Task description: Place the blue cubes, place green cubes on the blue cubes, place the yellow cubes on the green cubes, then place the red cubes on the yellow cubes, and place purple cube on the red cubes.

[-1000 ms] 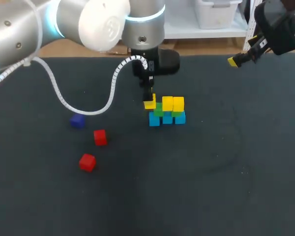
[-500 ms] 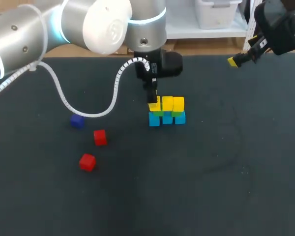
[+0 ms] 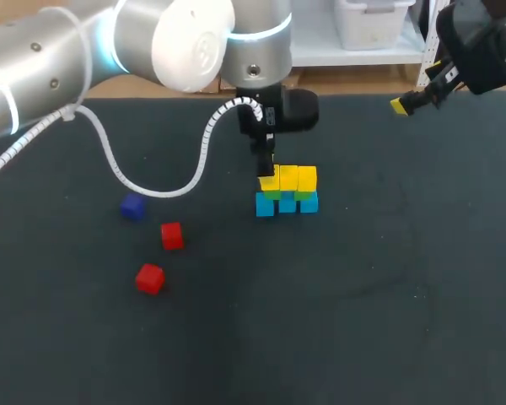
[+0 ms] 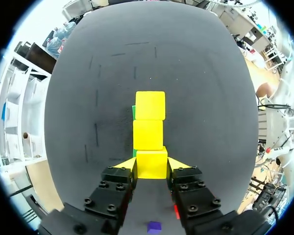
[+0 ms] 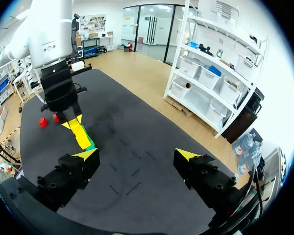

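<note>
Across the dark table (image 3: 363, 321), you are seeing the left gripper (image 4: 152, 167), clamped on the third yellow cube (image 4: 151, 163), bringing it in from the stack's side into line with the other two yellow cubes (image 4: 148, 134) over the green cubes (image 3: 272, 195), nearly finishing that layer, while the right gripper (image 5: 136, 155) is idling well apart, fingers spread.

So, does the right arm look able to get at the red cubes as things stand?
Doubtful. The right gripper is open and empty, but the red cubes lie far across the table, past the stack where the left gripper holds a yellow cube.
</note>
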`<control>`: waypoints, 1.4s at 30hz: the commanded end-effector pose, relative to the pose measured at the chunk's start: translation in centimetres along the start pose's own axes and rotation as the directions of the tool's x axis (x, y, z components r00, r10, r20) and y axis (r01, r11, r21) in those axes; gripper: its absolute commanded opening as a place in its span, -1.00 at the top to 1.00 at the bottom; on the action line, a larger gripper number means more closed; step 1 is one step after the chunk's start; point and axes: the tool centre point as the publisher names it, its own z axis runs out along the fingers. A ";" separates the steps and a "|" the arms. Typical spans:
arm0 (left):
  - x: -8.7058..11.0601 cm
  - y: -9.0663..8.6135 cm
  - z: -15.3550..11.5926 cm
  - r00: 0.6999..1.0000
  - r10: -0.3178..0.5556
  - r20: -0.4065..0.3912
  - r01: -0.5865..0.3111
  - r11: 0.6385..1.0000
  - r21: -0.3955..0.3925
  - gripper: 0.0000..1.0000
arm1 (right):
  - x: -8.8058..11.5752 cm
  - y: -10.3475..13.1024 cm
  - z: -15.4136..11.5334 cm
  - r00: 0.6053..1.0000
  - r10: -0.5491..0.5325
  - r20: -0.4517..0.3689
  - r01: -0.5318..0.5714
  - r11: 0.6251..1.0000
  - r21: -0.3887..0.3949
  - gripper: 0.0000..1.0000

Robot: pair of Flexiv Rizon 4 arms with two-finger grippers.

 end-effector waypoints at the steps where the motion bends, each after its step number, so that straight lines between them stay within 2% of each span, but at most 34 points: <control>1: -0.1 0.3 0.2 1.000 0.001 -0.007 -0.001 1.000 0.006 1.00 | 0.0 0.1 0.0 1.000 0.000 0.000 0.000 1.000 0.002 -1.00; 16: 0.4 0.9 0.3 1.000 -0.013 -0.009 0.013 1.000 -0.005 1.00 | 0.0 0.1 0.0 1.000 0.000 0.000 0.000 1.000 0.002 -1.00; 18: 0.4 0.9 0.3 1.000 -0.011 -0.005 0.011 1.000 -0.005 0.76 | 0.0 0.1 0.0 1.000 0.000 0.000 0.000 1.000 0.002 -1.00; 21: 0.3 0.8 0.2 1.000 -0.006 0.007 0.007 1.000 -0.006 0.87 | 0.0 0.1 0.0 1.000 0.000 0.000 0.000 1.000 0.002 -1.00; 24: 0.2 0.7 0.2 1.000 0.001 0.011 -0.001 1.000 -0.003 0.77 | 0.0 0.1 0.0 1.000 0.000 0.000 0.000 1.000 0.002 -1.00; 35: 0.2 0.6 0.4 1.000 0.000 -0.003 0.000 1.000 -0.002 0.67 | 0.0 0.1 0.0 1.000 0.000 0.000 0.000 1.000 0.002 -1.00; 40: 0.3 0.7 0.4 1.000 -0.002 -0.003 0.002 1.000 -0.002 0.53 | 0.0 0.1 0.0 1.000 0.000 0.000 0.000 1.000 0.002 -1.00; 41: 0.3 0.7 0.5 1.000 -0.002 -0.002 0.002 1.000 -0.001 0.47 | 0.0 0.1 0.0 1.000 0.000 0.000 0.000 1.000 0.002 -1.00; 42: 0.3 0.7 0.5 1.000 -0.001 -0.002 0.001 1.000 0.000 0.31 | 0.0 0.1 0.0 1.000 0.000 0.000 0.000 1.000 0.002 -1.00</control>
